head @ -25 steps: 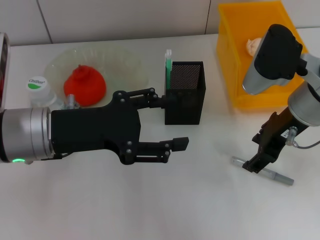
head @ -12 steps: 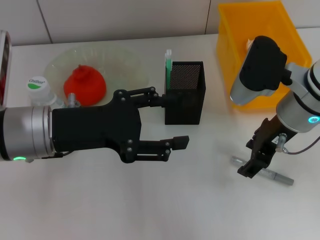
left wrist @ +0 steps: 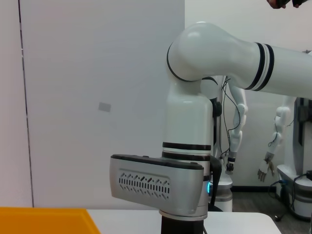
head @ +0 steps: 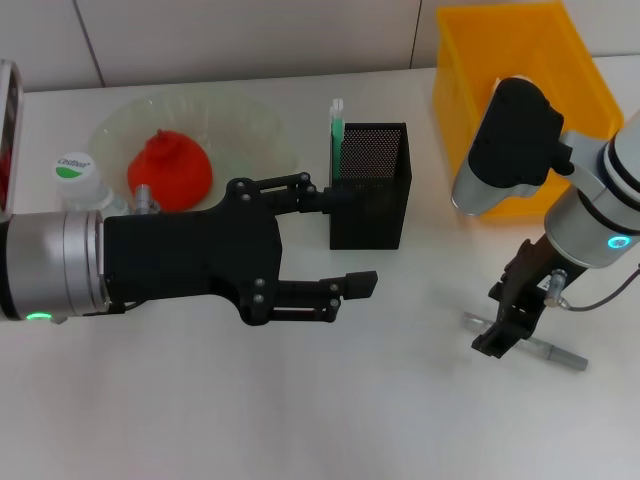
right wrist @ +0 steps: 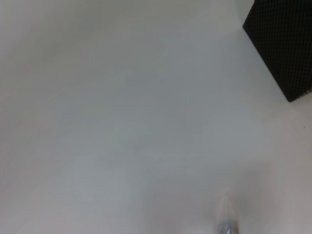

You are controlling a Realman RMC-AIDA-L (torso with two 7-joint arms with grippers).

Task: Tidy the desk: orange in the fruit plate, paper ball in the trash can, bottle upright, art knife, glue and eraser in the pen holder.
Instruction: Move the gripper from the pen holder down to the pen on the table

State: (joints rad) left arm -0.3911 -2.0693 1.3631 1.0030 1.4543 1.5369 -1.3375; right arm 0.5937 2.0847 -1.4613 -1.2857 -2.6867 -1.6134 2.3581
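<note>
Reaching down with right gripper [head: 497,338] over the art knife [head: 548,350] lying flat on the desk [head: 400,420] right of the pen holder [head: 368,185]; finger state unclear. Risks skidding the thin knife. Left gripper [head: 345,240] hangs spread, idle.

Robotics lab | white desk [head: 400,400] against pale panelled wall | more white robot arms [left wrist: 234,122] and spare robotic hands [left wrist: 265,168] standing past the left gripper's wrist, cables hanging | grey floor, plain white partition [left wrist: 97,97] beside them
</note>
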